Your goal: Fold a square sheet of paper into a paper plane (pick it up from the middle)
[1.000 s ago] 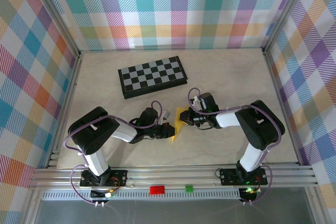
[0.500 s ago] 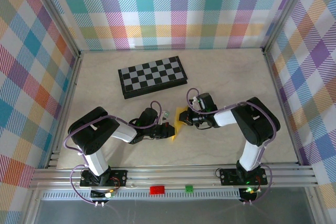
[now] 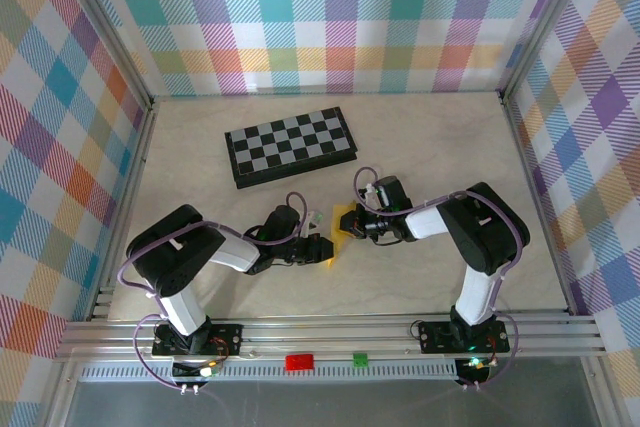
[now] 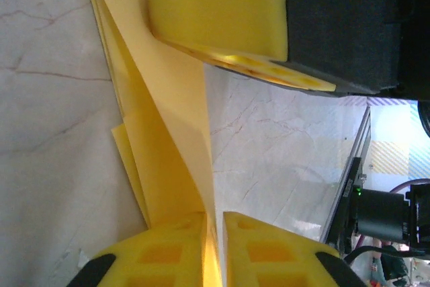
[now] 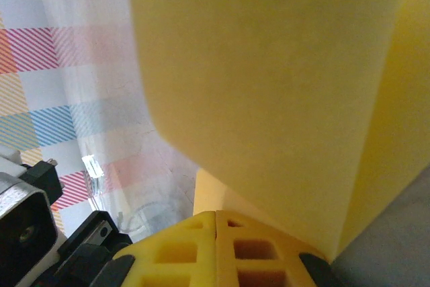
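The worktop (image 3: 200, 167) is carrying the chessboard (image 3: 291, 145) at the back, well apart from both arms. Nearer, between the arms, the square sheet of paper (image 3: 342, 222) is lifting off the surface. It is already creased into several layers but is not yet looking like a pointed dart. I am judging the folding as partway, with nose and wings remaining. The left tool (image 4: 213, 226) is opening around one edge, and the right tool (image 5: 216, 223) is clenching another fold. No lettering is showing readably.

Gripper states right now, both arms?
Left gripper: jaws slightly open and opening, around the paper.
Right gripper: jaws closed on the same paper.
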{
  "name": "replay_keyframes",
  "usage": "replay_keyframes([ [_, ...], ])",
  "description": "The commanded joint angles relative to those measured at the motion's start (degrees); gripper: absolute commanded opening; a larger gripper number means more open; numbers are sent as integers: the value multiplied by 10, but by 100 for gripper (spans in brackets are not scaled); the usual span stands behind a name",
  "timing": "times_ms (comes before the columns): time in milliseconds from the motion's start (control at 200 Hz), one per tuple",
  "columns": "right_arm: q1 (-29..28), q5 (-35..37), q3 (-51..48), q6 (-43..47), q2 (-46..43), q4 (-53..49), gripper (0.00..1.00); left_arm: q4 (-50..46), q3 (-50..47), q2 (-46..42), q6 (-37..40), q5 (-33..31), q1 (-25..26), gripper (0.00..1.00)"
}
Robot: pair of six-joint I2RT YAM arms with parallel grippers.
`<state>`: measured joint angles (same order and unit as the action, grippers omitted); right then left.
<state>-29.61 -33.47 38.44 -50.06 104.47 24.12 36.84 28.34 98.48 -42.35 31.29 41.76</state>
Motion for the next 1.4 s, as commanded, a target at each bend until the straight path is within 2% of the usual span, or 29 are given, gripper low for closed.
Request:
replay_keyframes([
  [0, 2, 55, -6, 17, 14, -74, 5, -94, -20, -8, 30, -1, -15, 16],
  [200, 2, 59, -4, 14, 14, -81, 5, -103, -19, -15, 53, 40, -15, 5],
  [335, 2, 65, -3, 12, 14, -89, 5, -116, -15, -12, 66, 59, -15, 3],
  [410, 2, 66, -3, 11, 14, -90, 5, -116, -14, -8, 66, 67, -15, 8],
  [485, 2, 69, -3, 8, 12, -92, 4, -117, -18, -9, 67, 69, -15, 21],
  [530, 2, 72, -3, 8, 10, -93, 4, -115, -23, -12, 66, 69, -14, 22],
  [695, 1, 76, -2, 6, 8, -100, 4, -126, -34, -23, 72, 65, -14, 5],
  [745, 1, 77, -2, 7, 8, -100, 4, -135, -35, -26, 79, 64, -14, 3],
  [790, 1, 77, -1, 5, 7, -101, 4, -148, -34, -30, 85, 60, -14, 5],
  [855, 1, 78, -2, 4, 7, -101, 4, -160, -34, -37, 91, 57, -14, 14],
  [975, 1, 79, -2, 3, 8, -100, 4, -171, -34, -49, 98, 60, -14, 19],
  [1085, 1, 79, -3, 1, 8, -96, 4, -175, -35, -53, 104, 66, -13, 4],
  [1195, 1, 79, -4, 0, 9, -95, 4, -181, -36, -58, 108, 69, -12, 2],
  [1245, 1, 78, -4, 0, 9, -94, 4, -183, -38, -63, 109, 69, -11, 5],
  [1315, 1, 78, -4, -1, 9, -94, 4, -186, -41, -77, 107, 62, -11, 16],
  [1395, 1, 78, -4, -2, 7, -94, 4, -191, -43, -106, 103, 48, -11, 18],
])
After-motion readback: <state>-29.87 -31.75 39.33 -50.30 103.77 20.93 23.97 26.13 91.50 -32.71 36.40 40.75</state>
